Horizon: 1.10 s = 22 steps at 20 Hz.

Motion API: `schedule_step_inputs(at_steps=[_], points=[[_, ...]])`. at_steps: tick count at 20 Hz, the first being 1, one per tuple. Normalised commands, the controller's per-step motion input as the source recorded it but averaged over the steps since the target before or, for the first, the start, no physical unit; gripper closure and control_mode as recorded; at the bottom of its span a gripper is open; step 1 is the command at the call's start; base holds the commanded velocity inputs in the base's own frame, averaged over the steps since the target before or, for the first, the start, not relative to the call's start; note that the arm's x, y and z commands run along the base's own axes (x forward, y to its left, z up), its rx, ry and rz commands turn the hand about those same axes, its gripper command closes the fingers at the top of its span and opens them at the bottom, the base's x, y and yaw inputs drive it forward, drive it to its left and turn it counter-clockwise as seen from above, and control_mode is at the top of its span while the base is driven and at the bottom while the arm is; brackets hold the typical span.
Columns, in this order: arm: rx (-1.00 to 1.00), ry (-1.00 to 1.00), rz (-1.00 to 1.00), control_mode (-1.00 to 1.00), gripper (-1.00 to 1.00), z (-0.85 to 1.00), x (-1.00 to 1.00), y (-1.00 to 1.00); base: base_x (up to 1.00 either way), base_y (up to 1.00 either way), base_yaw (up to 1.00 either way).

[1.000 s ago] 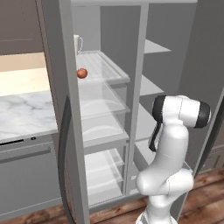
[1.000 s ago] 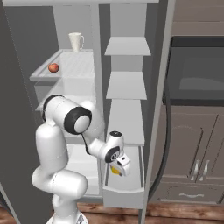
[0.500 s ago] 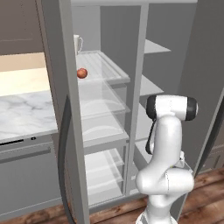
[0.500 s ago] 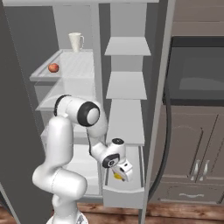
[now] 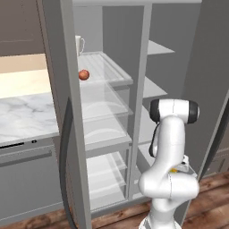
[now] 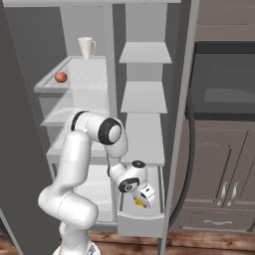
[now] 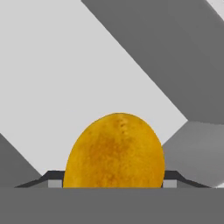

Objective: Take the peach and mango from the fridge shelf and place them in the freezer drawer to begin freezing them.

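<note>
My gripper (image 6: 142, 198) is shut on the mango (image 6: 139, 201), a yellow-orange oval fruit, and hangs low inside the open freezer drawer (image 6: 142, 221) at the bottom of the right column. In the hand view the mango (image 7: 114, 151) sits between my two dark fingertips (image 7: 51, 176), with the drawer's pale floor (image 7: 65, 87) and grey wall behind it. The peach (image 6: 61, 76), round and red-pink, rests near the front left of the ridged fridge shelf (image 6: 87, 74). In the left base view the peach (image 5: 83, 74) lies on the same shelf (image 5: 107, 69), high above my hand.
A white mug (image 6: 86, 47) stands at the back of the ridged shelf, also visible as the mug (image 5: 79, 44). Translucent shelves (image 5: 105, 129) lie below it. The open fridge door (image 5: 62, 116) stands at the left, and a dark oven (image 6: 224, 94) is to the right.
The arm has swung its elbow over and lowered the hand with the mango deeper into the freezer drawer. The peach and the mug have not moved.
</note>
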Motion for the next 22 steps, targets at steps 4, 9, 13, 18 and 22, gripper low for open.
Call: schedule_step_inputs(at_steps=[4, 9, 13, 18, 22], points=[[0.00, 0.01, -0.01, -1.00, 1.00, -0.09, 0.38, -0.03, 0.00, 0.00, 0.00], [0.00, 0.01, 0.00, -1.00, 1.00, -0.28, 0.38, -0.19, 0.00, 0.00, 0.00], [0.00, 0.03, 0.00, -1.00, 1.00, -0.36, 0.35, -0.26, 0.00, 0.00, 0.00], [0.00, 0.02, 0.00, -1.00, 1.00, -0.31, 0.19, -0.17, 0.00, 0.00, 0.00], [0.00, 0.03, 0.00, -1.00, 1.00, -0.41, 0.16, -0.08, 0.00, 0.00, 0.00]])
